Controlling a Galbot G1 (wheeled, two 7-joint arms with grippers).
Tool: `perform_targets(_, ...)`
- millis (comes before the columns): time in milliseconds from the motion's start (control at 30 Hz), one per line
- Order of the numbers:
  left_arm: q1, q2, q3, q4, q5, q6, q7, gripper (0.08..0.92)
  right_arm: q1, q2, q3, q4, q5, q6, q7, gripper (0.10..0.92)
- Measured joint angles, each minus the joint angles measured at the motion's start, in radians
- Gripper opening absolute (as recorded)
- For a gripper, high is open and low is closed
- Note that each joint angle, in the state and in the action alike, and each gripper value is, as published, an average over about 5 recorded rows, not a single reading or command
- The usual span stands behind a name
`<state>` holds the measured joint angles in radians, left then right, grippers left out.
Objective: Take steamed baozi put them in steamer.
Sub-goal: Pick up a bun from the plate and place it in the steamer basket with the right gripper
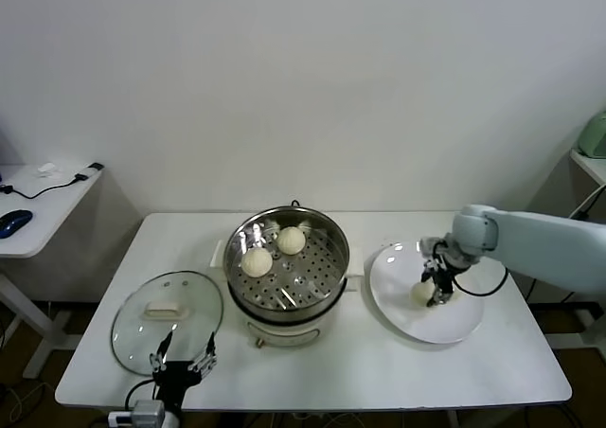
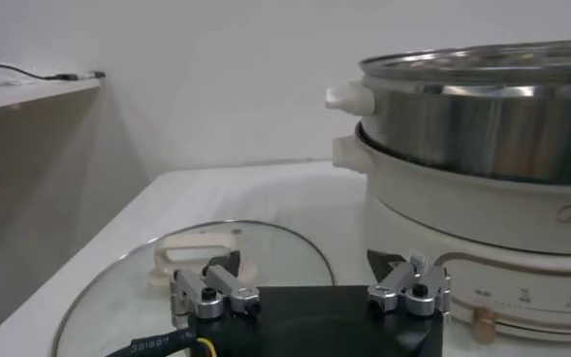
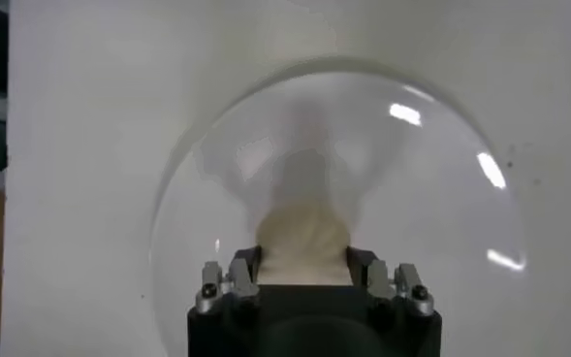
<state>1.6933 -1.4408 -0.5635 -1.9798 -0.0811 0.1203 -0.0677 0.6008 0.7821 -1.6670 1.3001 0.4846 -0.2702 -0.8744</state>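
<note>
The steamer [image 1: 327,231] stands mid-table, a shiny steel pot on a white base, with two cream baozi [image 1: 257,261] [image 1: 291,240] on its perforated tray. On the white plate [image 1: 454,326] at the right lies a third baozi [image 1: 422,294]. My right gripper [image 1: 438,291] reaches down onto the plate and is shut on that baozi. In the right wrist view the baozi [image 3: 302,244] fills the gap between the jaws of my right gripper [image 3: 302,264]. My left gripper [image 1: 182,360] hangs open at the front left, just over the near edge of the glass lid [image 1: 168,320].
The glass lid with its white handle [image 2: 193,257] lies flat on the table, left of the steamer base [image 2: 479,218]. A side table [image 1: 38,210] with a cable and a mouse stands at the far left. Bare tabletop runs along the front edge.
</note>
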Motion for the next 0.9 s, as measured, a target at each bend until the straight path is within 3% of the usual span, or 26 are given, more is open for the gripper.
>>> perform_targets(500, 0.013, 0.006, 0.004, -0.018, 0.005, -0.002, 0.0, 0.823, 0.377, 0.234, 0.006, 0.172, 0.044, 0.261, -0.109, 0.611)
perform_targets(900, 0.021, -0.006, 0.003, -0.027, 0.012, -0.005, -0.001, 0.823, 0.271, 0.452, 0.048, 0.212, -0.165, 0.523, -0.072, 0.611)
